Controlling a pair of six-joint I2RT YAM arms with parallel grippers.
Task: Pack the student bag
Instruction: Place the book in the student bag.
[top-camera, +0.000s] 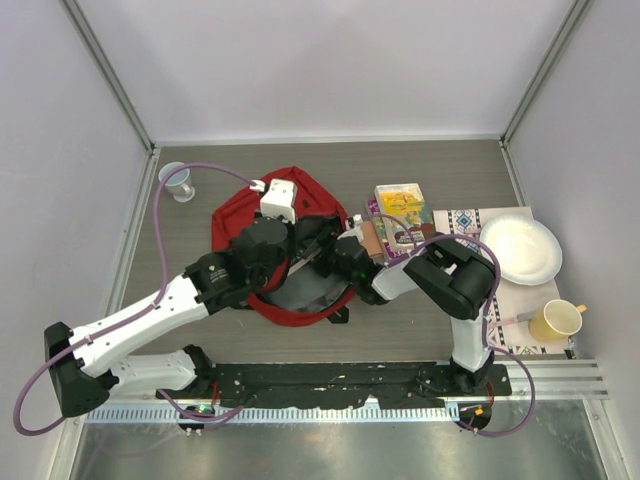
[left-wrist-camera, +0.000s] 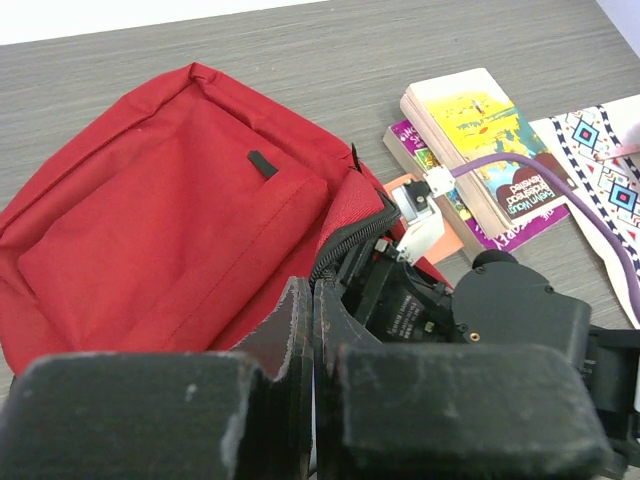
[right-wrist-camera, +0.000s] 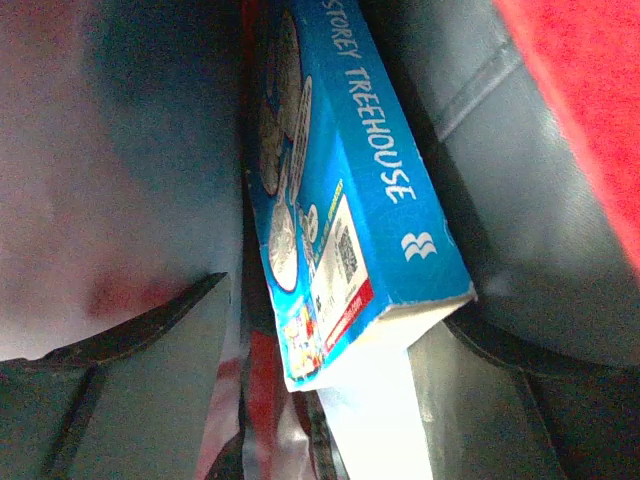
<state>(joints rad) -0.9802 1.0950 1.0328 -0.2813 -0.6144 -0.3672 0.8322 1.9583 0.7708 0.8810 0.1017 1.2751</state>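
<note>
The student bag is a red backpack lying flat in the middle of the table, its open mouth facing right; it also shows in the left wrist view. My left gripper is shut, pinching the bag's black zipper edge at the mouth. My right gripper is inside the bag. A blue book with "STOREY TREEHOUSE" on its spine stands between its spread fingers. The left finger is clear of the book. In the top view the right gripper is hidden in the mouth.
A stack of books lies right of the bag, with an orange item by it. A patterned placemat holds a white paper plate and a yellow mug. A clear cup stands far left.
</note>
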